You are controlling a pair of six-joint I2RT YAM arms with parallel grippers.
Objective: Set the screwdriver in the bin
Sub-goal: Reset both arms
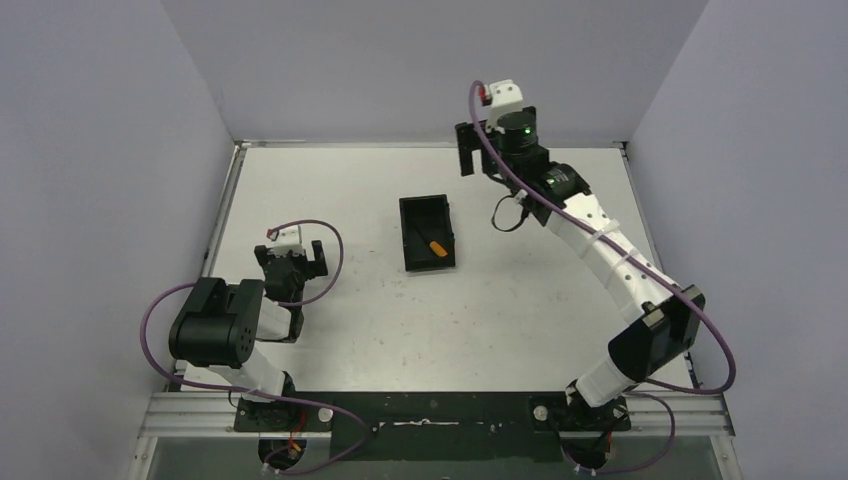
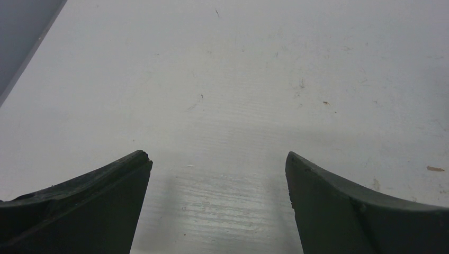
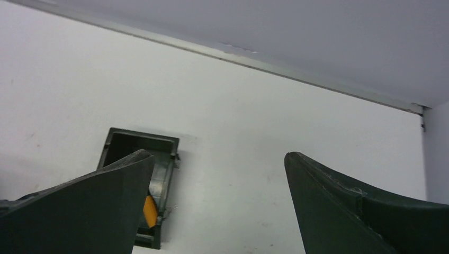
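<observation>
No readable text, labels or nos. anywhere.

Overhead view looking down, left wrist close over table (image 2: pixel 238 79), right wrist sharing bin (image 3: pixel 142 135)

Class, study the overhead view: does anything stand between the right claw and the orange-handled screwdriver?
Nothing visible does. The open right claw hangs over the far side of the white table. The small orange-handled screwdriver lies inside the black rectangular plastic bin, with only bare surface between them.
</observation>
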